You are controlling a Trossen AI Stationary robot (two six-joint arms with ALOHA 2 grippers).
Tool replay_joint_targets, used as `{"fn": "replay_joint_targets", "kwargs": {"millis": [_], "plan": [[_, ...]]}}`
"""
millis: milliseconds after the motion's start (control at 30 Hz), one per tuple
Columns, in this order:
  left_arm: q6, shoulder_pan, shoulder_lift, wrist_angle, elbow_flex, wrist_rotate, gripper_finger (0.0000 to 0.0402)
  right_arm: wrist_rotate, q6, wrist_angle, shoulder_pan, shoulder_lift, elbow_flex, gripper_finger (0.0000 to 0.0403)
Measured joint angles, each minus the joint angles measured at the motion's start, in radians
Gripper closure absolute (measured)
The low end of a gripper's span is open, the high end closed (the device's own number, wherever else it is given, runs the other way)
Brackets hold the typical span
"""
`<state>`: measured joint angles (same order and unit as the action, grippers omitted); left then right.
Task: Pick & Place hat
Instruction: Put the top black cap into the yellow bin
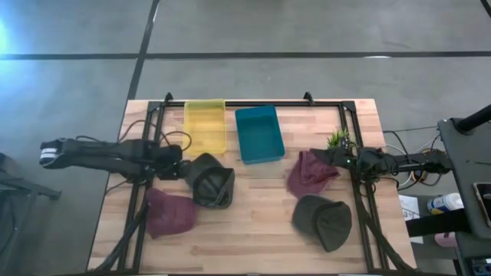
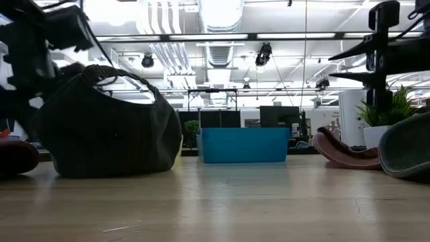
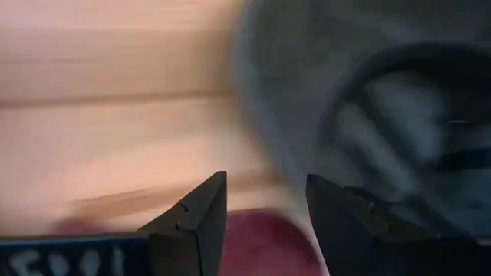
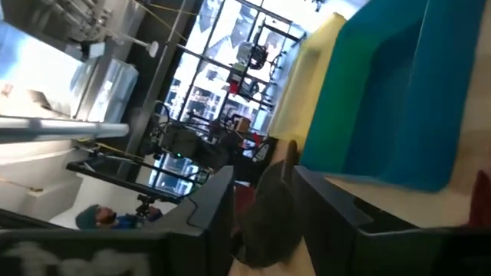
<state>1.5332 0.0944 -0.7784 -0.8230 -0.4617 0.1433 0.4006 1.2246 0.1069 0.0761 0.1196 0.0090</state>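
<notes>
The left tool (image 1: 178, 170) sat at about nine o'clock on the desk (image 1: 253, 238), its two fingers (image 3: 201, 218) spread apart with nothing between them. It was right up against the rim of a dark grey hat (image 1: 210, 180), which lay crown-down near the middle of the desk, opening upward. Just below that, toward seven o'clock, a maroon hat (image 1: 169, 212) lay flat.

Over at three o'clock the right tool (image 1: 337, 156) hung in the air well above a second maroon hat (image 1: 309, 173); its fingers also stood apart, and I could not make out any cloth gripped between them. A second grey hat (image 1: 323, 221) lay at five o'clock. Two bins stood at twelve o'clock, a yellow bin (image 1: 205, 126) and a teal bin (image 1: 258, 134) side by side.

To my eye the picking step was just starting: only the left arm had reached a hat, neither had one. The left would need to slide a finger over the grey brim and pinch, then lift and carry toward a bin.
</notes>
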Motion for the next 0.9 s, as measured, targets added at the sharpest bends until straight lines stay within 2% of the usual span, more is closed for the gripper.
{"fn": "replay_joint_targets", "kwargs": {"millis": [100,300,500,633,833,900], "plan": [[0.024,0.0,-0.001,0.084,0.031,-0.028,0.0229,-0.007,0.003,0.003,0.0,0.016,0.0,0.0247],[0.097,-0.002,-0.003,0.284,0.172,-0.021,0.0229,-0.012,0.011,0.001,0.0,0.033,0.0,0.0227],[0.139,-0.001,-0.008,0.74,0.314,-0.086,0.0235,-0.012,0.008,0.001,0.0,0.039,0.0,0.0223],[0.095,-0.002,-0.017,0.805,0.337,-0.1,0.0275,-0.01,0.007,0.002,0.0,0.042,0.0,0.0223],[-0.036,-0.007,-0.02,0.819,0.337,-0.08,0.0384,0.008,0.013,0.001,0.0,0.065,0.0,0.0223],[-0.041,-0.007,-0.02,0.821,0.337,-0.078,0.039,0.03,0.032,0.002,0.0,0.078,0.0,0.0223]]}}
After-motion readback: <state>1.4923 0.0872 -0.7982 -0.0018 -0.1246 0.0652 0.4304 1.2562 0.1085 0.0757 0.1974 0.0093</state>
